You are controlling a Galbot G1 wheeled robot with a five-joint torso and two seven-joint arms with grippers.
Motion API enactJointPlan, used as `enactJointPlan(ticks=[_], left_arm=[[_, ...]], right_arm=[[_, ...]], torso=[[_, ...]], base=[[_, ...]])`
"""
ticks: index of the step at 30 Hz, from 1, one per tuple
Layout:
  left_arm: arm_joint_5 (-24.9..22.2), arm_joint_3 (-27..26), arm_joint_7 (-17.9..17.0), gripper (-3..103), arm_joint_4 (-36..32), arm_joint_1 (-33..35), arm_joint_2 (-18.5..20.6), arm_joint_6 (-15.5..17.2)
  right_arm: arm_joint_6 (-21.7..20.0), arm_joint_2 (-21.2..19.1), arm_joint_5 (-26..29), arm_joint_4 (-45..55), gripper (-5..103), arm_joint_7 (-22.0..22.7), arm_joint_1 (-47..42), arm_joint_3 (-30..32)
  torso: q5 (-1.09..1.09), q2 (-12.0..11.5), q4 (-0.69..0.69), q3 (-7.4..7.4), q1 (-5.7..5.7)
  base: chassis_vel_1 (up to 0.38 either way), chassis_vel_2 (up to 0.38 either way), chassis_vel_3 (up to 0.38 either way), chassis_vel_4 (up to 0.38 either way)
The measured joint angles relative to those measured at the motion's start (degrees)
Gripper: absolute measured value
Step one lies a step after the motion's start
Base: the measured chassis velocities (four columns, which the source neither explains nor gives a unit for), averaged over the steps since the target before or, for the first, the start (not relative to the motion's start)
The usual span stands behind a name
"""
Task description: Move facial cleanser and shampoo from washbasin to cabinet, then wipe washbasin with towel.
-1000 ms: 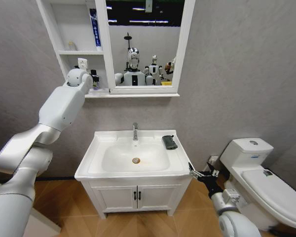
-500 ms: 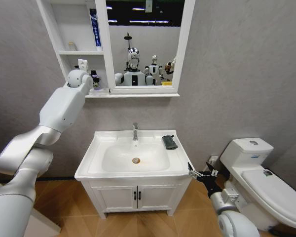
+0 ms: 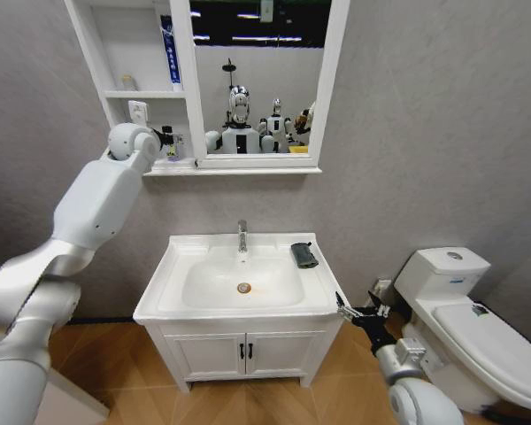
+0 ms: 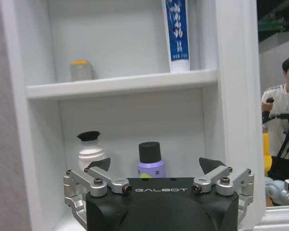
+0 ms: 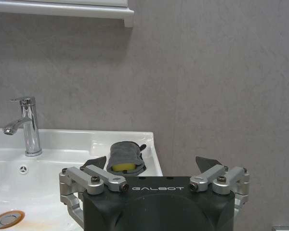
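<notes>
My left gripper [image 4: 154, 168] hangs wide open and empty before the purple black-capped bottle [image 4: 151, 161] on the white wall cabinet [image 3: 128, 93]; I'd retreat straight back; the right gripper [image 5: 151, 166], also open, idles beside the white ceramic washbasin [image 3: 159, 292], dark grey folded towel [image 3: 304, 255] on its rim.

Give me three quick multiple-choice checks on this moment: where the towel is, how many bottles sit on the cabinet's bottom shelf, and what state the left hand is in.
1. Where does the towel lie?
A. In the bowl by the drain
B. On the washbasin's rear right corner, by the faucet
C. On the cabinet's middle shelf

2. How many bottles stand on the bottom shelf of the cabinet?
A. None
B. Two
C. Four

3. What state is the left hand in?
A. Open, holding nothing
B. Shut on a bottle
C. Shut on the towel

Answers:
1 B: the head view shows the dark cloth on the rim right of the faucet.
2 B: the left wrist view shows a white bottle and a purple bottle side by side.
3 A: its fingers stand spread before the shelf, nothing between them.
</notes>
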Motion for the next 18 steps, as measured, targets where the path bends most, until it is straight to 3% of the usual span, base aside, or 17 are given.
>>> enactJointPlan(ticks=[2,4,5,6,7,9,10,11,14,15,16,18], left_arm=[[-0.86,-0.87,-0.79,100,-2.24,0.94,0.91,0.2],[-3.98,-5.28,-2.86,100,-11.62,6.91,6.26,0.2],[-3.98,-5.28,-2.86,100,-11.62,6.91,6.26,0.2],[-4.77,-10.11,-2.41,100,-20.68,16.11,12.2,-2.7],[-4.77,-10.11,-2.41,100,-20.68,16.11,12.2,-2.7],[-1.58,-14.41,-1.36,100,-28.18,26.6,16.56,-7.51],[-0.02,-16.16,-1.22,100,-30.1,30.5,16.81,-9.5],[-0.02,-16.16,-1.22,100,-30.1,30.5,16.81,-9.5],[6.29,-22.78,0.7,100,-34.05,44.09,14.95,-14.77],[6.29,-22.78,0.7,100,-34.05,44.09,14.95,-14.77],[9.33,-26.2,1.71,100,-35.22,49.68,14.02,-16.62],[10.9,-28.17,2.15,100,-35.93,53.18,13.36,-17.52]], right_arm=[[-0.02,0.03,-0.05,0.0,100,0.01,-0.01,-0.05],[-0.88,0.12,0.19,0.39,100,1.15,0.16,-0.54],[-0.88,0.12,0.19,0.39,100,1.15,0.16,-0.54],[-2.35,-0.03,0.58,1.04,100,2.25,0.87,-1.03],[-2.35,-0.03,0.58,1.04,100,2.25,0.87,-1.03],[-4.31,-0.42,0.68,1.93,100,3.74,1.9,-1.47],[-4.82,-0.37,0.64,2.5,100,4.34,1.95,-1.45],[-4.82,-0.37,0.64,2.5,100,4.34,1.95,-1.45],[-6.34,-0.27,0.94,4.17,100,6.33,2.04,-1.09],[-6.34,-0.27,0.94,4.17,100,6.33,2.04,-1.09],[-7.06,-0.54,1.19,4.67,100,6.72,2.55,-1.27],[-7.35,-0.65,1.29,4.86,100,6.86,2.73,-1.35]], torso=[[0.0,0.0,0.01,0.0,0.0],[0.02,0.0,-0.02,0.0,0.0],[0.02,0.0,-0.02,0.0,0.0],[-0.02,0.0,0.04,-0.01,-0.01],[-0.02,0.0,0.04,-0.01,-0.01],[-0.02,0.0,0.05,-0.01,-0.01],[0.01,0.01,0.05,-0.01,-0.01],[0.01,0.01,0.05,-0.01,-0.01],[-0.01,0.0,-0.04,0.0,0.0],[-0.01,0.0,-0.04,0.0,0.0],[0.01,0.0,-0.03,0.0,0.0],[0.03,0.0,-0.03,0.0,0.0]], base=[[0.0,0.0,0.0,0.0],[0.0,0.0,0.0,0.0],[0.0,0.0,0.0,0.0],[0.0,0.0,0.0,0.0],[0.0,0.0,0.0,0.0],[0.0,0.0,0.0,0.0],[0.0,0.0,0.0,0.0],[0.0,0.0,0.0,0.0],[0.0,0.0,0.0,0.0],[0.0,0.0,0.0,0.0],[0.0,0.0,0.0,0.0],[0.0,0.0,0.0,0.0]])
